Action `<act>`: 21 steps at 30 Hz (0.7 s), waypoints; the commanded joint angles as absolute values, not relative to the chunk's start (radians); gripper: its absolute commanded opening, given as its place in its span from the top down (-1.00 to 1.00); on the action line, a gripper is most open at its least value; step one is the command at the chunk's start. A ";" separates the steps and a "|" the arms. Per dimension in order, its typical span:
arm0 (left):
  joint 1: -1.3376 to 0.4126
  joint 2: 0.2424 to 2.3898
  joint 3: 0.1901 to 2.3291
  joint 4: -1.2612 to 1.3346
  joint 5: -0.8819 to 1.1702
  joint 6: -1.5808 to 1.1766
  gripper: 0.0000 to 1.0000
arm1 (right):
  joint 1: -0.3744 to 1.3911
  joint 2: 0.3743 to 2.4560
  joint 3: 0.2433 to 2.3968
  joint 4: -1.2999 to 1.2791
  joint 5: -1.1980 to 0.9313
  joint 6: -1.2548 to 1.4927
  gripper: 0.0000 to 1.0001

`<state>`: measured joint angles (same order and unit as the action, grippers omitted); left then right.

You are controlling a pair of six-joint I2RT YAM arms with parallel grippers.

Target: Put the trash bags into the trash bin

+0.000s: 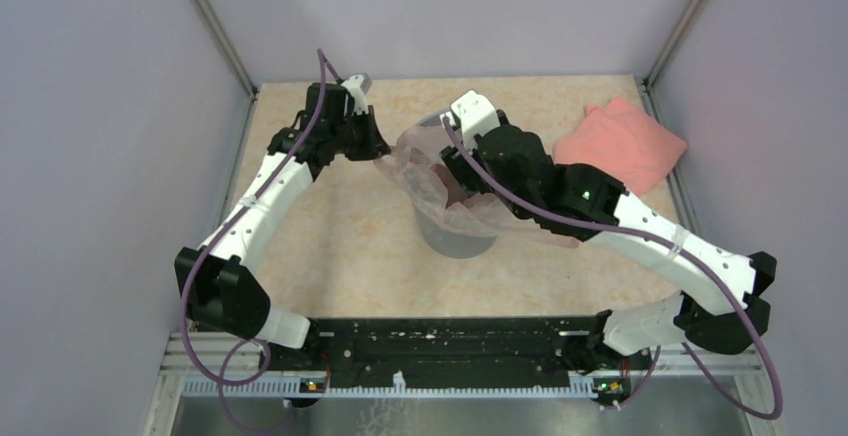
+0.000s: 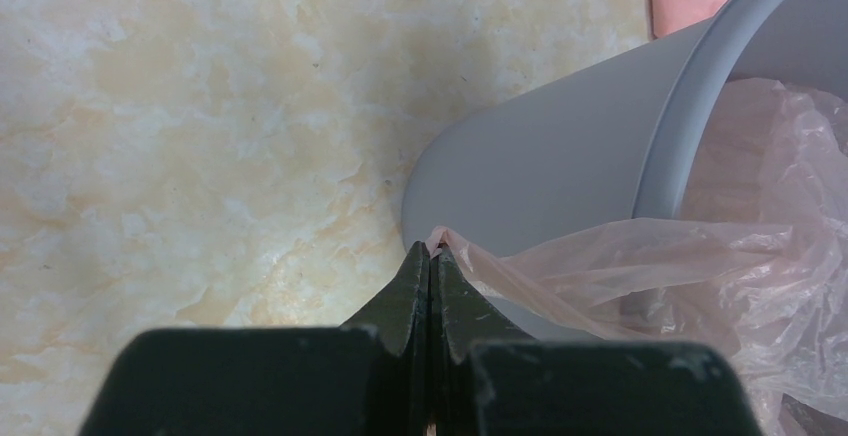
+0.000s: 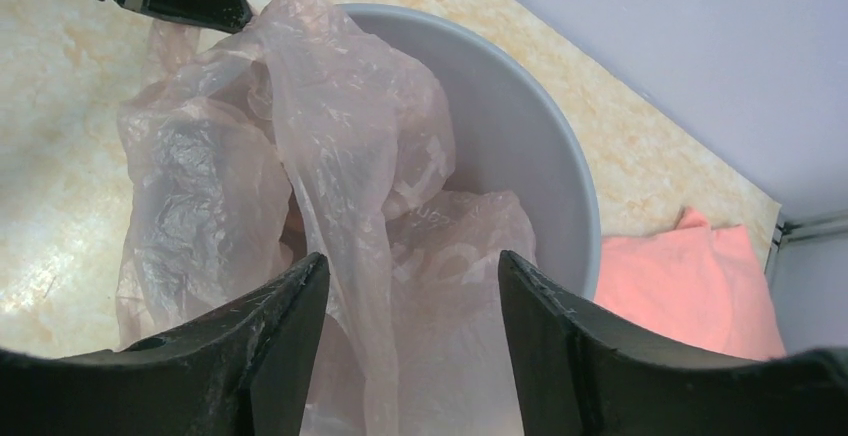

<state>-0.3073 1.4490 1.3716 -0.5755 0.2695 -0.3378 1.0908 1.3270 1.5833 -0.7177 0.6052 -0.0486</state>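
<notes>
Enclosing scene: plain lilac-grey walls [image 1: 100, 106], metal corner posts. Table [image 1: 330, 226] beige, marble-patterned, matte. Grey trash bin [image 1: 455, 241] upright mid-table. Pale pink translucent trash bag [image 3: 340, 136] partly inside bin, rest draped over left and near rim; faint pale lettering on film, unreadable. Salmon-pink folded bundle [image 1: 625, 146] far right, apart from bin. Right gripper [image 3: 412, 261] above bin mouth, jaws spread, bag strand hanging between them. Left gripper [image 2: 432, 256] clenched on bag corner, just beside bin's outer wall.

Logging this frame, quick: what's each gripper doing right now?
Left gripper: closed, pinching the trash bag edge.
Right gripper: open, bag film between its fingers, not gripped.
</notes>
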 commanded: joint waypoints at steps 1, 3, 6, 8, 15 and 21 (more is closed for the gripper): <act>-0.304 1.447 1.376 -0.537 0.284 -0.325 1.00 | 1.088 1.311 1.571 -0.723 0.586 -0.050 -0.31; -0.304 1.446 1.375 -0.537 0.284 -0.325 1.00 | 1.086 1.325 1.571 -0.738 0.542 -0.050 -0.34; -0.303 1.446 1.377 -0.536 0.283 -0.325 1.00 | 1.078 1.347 1.569 -0.745 0.500 -0.042 -0.26; -0.304 1.444 1.377 -0.537 0.284 -0.328 1.00 | 1.067 1.362 1.568 -0.748 0.503 -0.037 -0.17; -0.304 1.421 1.323 -0.500 0.285 -0.362 1.00 | 0.958 1.370 1.572 -0.704 0.472 -0.036 0.64; -0.305 1.383 1.247 -0.433 0.304 -0.406 1.00 | 0.871 1.424 1.634 -0.631 0.477 -0.043 1.00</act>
